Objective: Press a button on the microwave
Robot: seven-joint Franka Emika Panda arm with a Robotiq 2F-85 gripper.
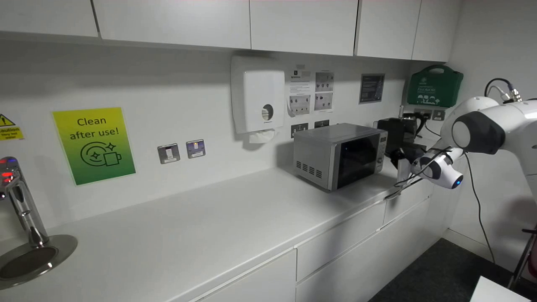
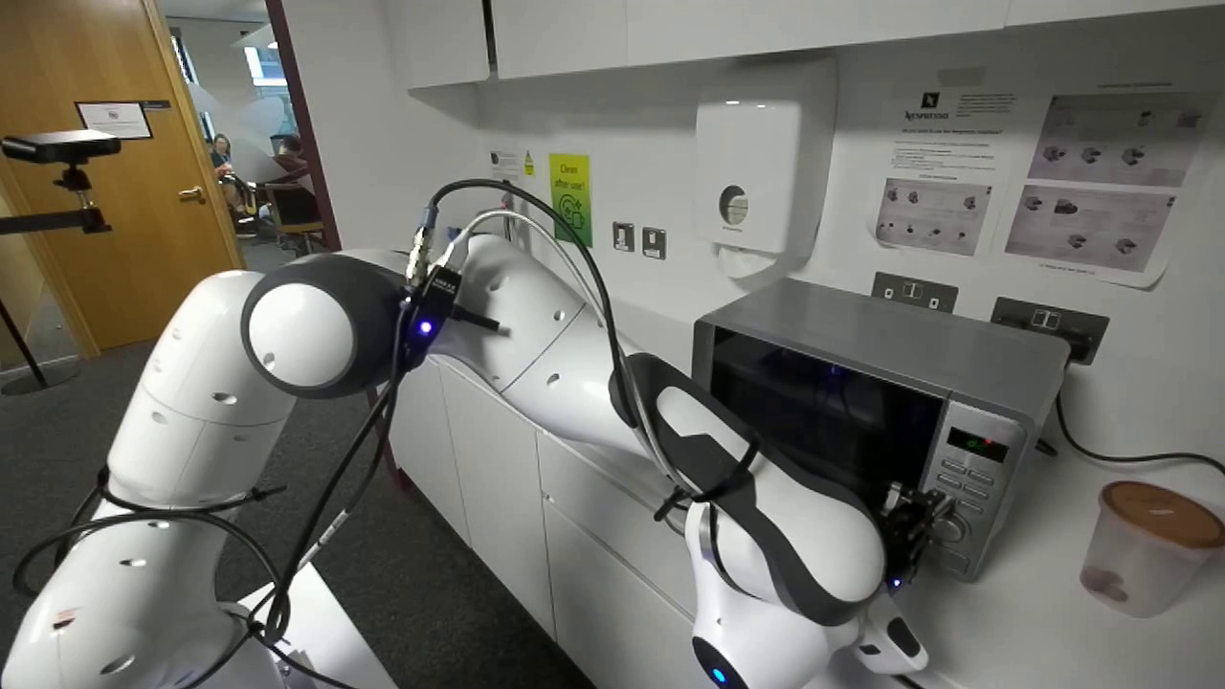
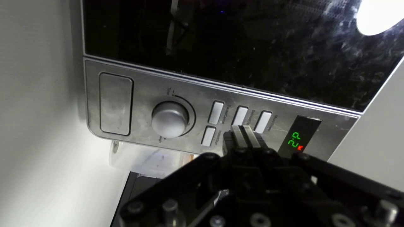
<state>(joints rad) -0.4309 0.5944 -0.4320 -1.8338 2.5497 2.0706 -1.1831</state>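
Note:
The silver-grey microwave stands on the counter in both exterior views (image 1: pixel 312 161) (image 2: pixel 890 335). In the wrist view its control strip (image 3: pixel 143 94) shows a round knob (image 3: pixel 169 119), several pale buttons (image 3: pixel 216 112) and a dark display (image 3: pixel 298 135) with green characters and a red mark. My gripper (image 3: pixel 242 126) is shut with nothing between its fingertips. The tips overlap the lower end of a middle button (image 3: pixel 240 114); whether they touch it I cannot tell. In an exterior view the gripper (image 2: pixel 936 507) is at the strip, near the knob. Any buttons below the fingertips are hidden.
A clear tub with a brown lid (image 2: pixel 1153 555) stands beside the microwave. A black appliance (image 1: pixel 392 134) is behind it at the counter's far end. A white dispenser (image 1: pixel 260 100) hangs on the wall above. The arm crosses the counter's front edge.

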